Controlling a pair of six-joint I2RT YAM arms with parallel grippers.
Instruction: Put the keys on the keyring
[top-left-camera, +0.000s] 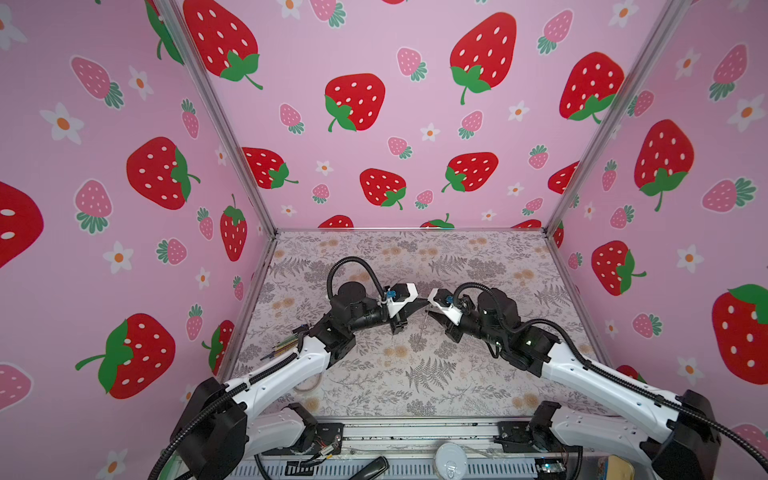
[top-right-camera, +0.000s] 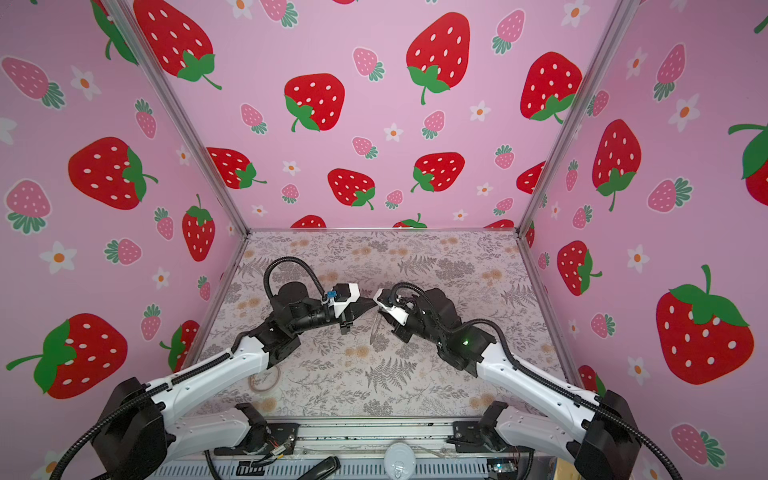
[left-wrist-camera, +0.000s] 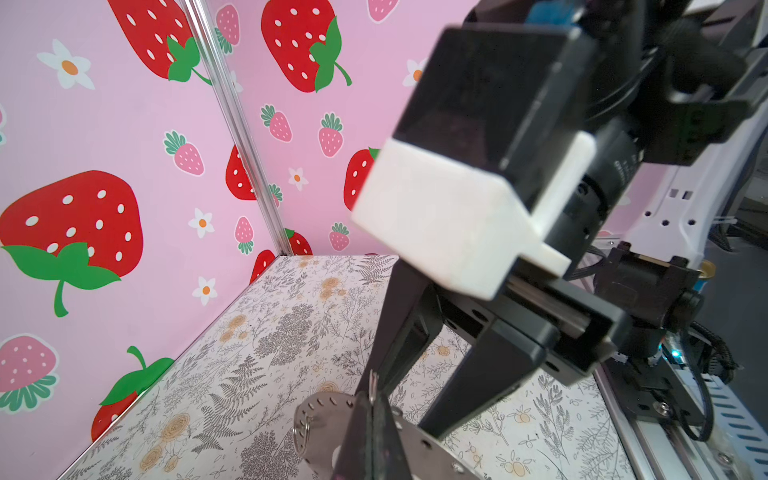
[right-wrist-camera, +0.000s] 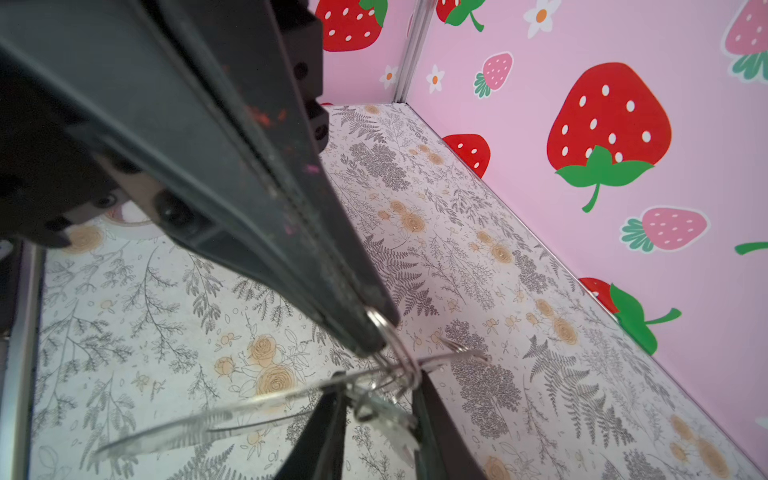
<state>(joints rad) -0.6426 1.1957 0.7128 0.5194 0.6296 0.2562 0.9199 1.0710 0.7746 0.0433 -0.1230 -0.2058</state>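
MID-AIR MEETING: At the centre of both top views my two arms come tip to tip above the floral table (top-left-camera: 374, 386). The left gripper (left-wrist-camera: 371, 401) is clamped tight on the keyring (left-wrist-camera: 322, 411), the flat grey disc at the bottom of the left wrist view. Its row of rim holes is plain there, and a small wire ring (left-wrist-camera: 301, 432) hangs from one of them. In a top view the keyring hangs edge-on just below the fingertips.

At the lower centre of the right wrist view, the right gripper (right-wrist-camera: 379, 382) has its jaws apart. One jaw stands on either side of the key (right-wrist-camera: 388, 422), a tiny silvery piece dangling just beside the keyring's rim. Whether the pads touch it I cannot tell.

I judge the step to be threading, and it is fine work. I would hold the left arm dead steady so the rim hole does not wander. I would pinch the key squarely so it cannot swivel. Then I would feed it in short, slow moves, watching the right wrist view. A hard tug risks twisting the keyring in its grip or dropping the key.
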